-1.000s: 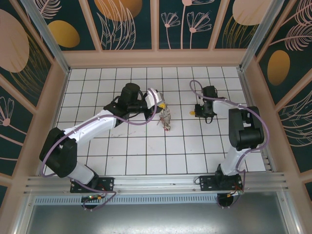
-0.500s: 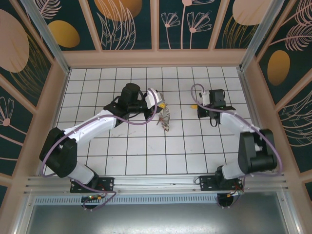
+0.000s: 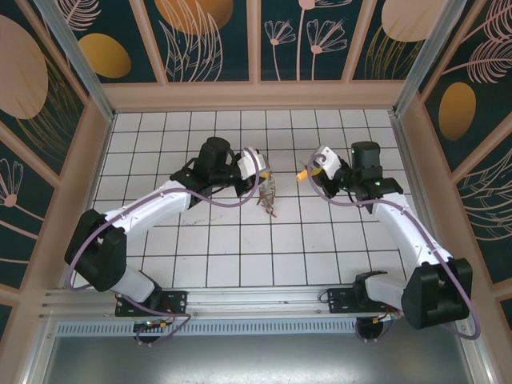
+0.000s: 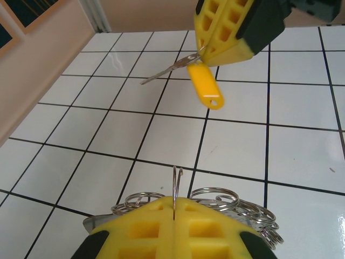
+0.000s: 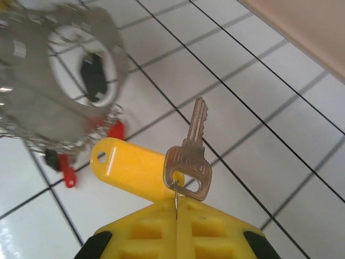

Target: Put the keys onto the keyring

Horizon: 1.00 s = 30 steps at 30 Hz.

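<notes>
Above the white tiles (image 3: 240, 240) at mid-table, my right claw (image 5: 177, 213) is squeezed fully shut, its yellow fingers (image 5: 215, 232) pinching a thin wire loop (image 5: 176, 193). From that loop hang the keys (image 5: 188, 162). I can make out one bronze key pointing upward and a yellow tag (image 5: 126, 167) beside it, both clear of the floor. My left claw (image 4: 175, 208) is likewise closed tight, gripping a thin upright wire of the keyring (image 3: 270, 196), whose silvery coils (image 4: 215, 195) bunch just past its fingertips. Seen from overhead, the keyring dangles below that claw. Whether its lower end touches the tiles I cannot tell. My two claws face each other, near but apart, the keys close to the keyring's blurred rim and its red tags (image 5: 67, 172).
</notes>
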Each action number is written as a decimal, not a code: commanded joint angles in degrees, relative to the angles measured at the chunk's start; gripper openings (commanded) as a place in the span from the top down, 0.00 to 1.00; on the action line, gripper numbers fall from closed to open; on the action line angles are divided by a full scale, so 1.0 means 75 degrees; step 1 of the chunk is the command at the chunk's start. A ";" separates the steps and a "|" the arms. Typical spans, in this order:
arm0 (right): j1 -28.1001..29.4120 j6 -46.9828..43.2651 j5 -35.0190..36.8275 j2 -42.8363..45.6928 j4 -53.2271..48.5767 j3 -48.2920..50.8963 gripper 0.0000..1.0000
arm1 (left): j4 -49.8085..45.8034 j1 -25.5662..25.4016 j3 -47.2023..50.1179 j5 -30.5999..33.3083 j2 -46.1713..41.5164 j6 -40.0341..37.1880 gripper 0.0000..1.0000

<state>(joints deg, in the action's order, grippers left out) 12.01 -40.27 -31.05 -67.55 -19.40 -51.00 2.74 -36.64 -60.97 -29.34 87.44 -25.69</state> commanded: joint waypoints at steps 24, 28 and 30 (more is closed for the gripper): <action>0.0482 -0.0567 0.2314 -0.2222 -0.1282 -0.0551 1.00 | 0.0289 0.0065 0.0090 -0.0007 -0.0192 -0.0769 1.00; 0.0285 0.0246 0.1941 -0.2948 -0.0898 -0.0430 1.00 | 0.0332 0.0126 0.0567 0.0182 -0.0594 -0.0626 1.00; 0.0358 0.0194 0.2070 -0.3204 -0.0845 -0.0407 0.97 | 0.0433 0.0137 0.0855 0.0145 -0.0795 -0.0488 1.00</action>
<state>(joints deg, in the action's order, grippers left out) 14.31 -42.17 -16.34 -90.52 -27.33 -54.52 3.20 -36.10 -56.86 -28.18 84.95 -29.95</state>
